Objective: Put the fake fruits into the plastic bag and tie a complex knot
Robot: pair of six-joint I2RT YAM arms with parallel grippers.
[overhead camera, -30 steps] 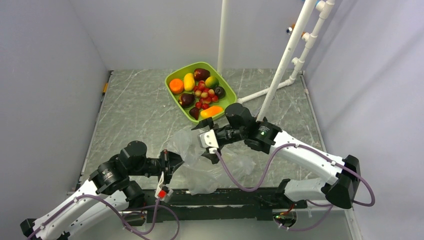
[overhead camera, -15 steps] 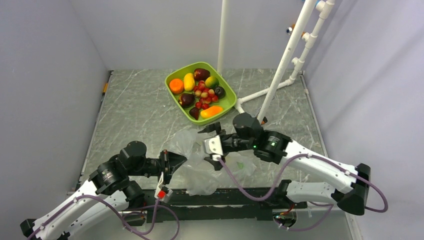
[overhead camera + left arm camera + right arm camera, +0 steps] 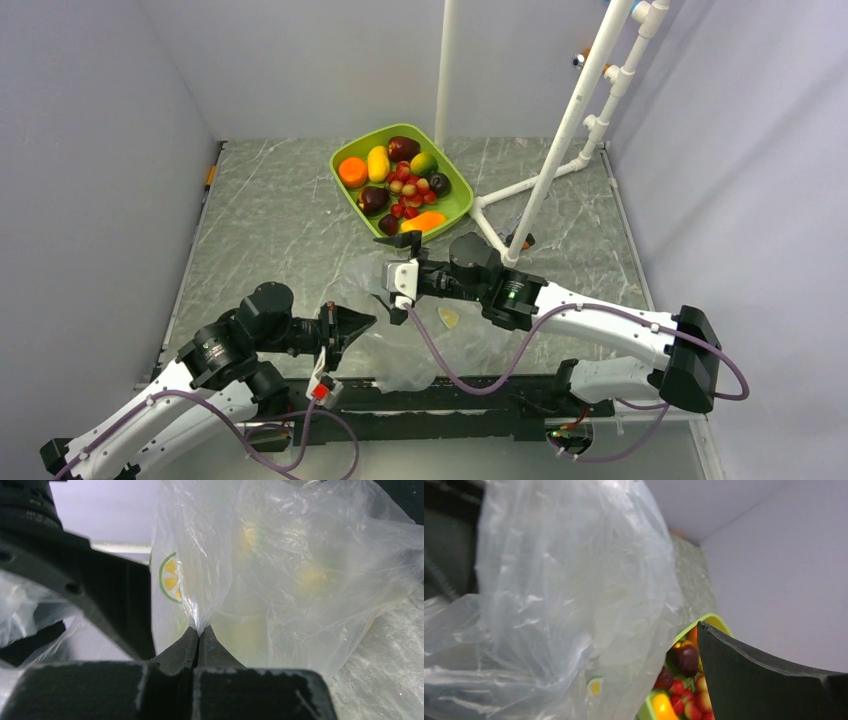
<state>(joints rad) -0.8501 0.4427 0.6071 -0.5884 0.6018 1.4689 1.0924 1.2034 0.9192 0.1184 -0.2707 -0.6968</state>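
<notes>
The fake fruits [image 3: 400, 185] lie in a lime green tray [image 3: 341, 160] at the back middle; some show in the right wrist view [image 3: 684, 660]. The clear plastic bag [image 3: 400, 350] lies crumpled between my arms, with no fruit in it. My left gripper [image 3: 365, 320] is shut on a pinch of the bag's edge [image 3: 200, 630] and holds it up. My right gripper [image 3: 398, 272] is open at the bag's far edge, just before the tray. One right finger [image 3: 764, 680] shows; the bag [image 3: 564, 605] hides the other. No knot is in view.
A white pipe frame [image 3: 560, 130] slants up right of the tray, with a white pole [image 3: 445, 70] behind it. Grey walls close three sides. A black rail [image 3: 450, 395] runs along the near edge. The bag bears a lemon-slice print [image 3: 170, 577].
My right gripper has moved left along the bag's far edge, closer to the tray's near corner. My left gripper has kept its hold and barely moved.
</notes>
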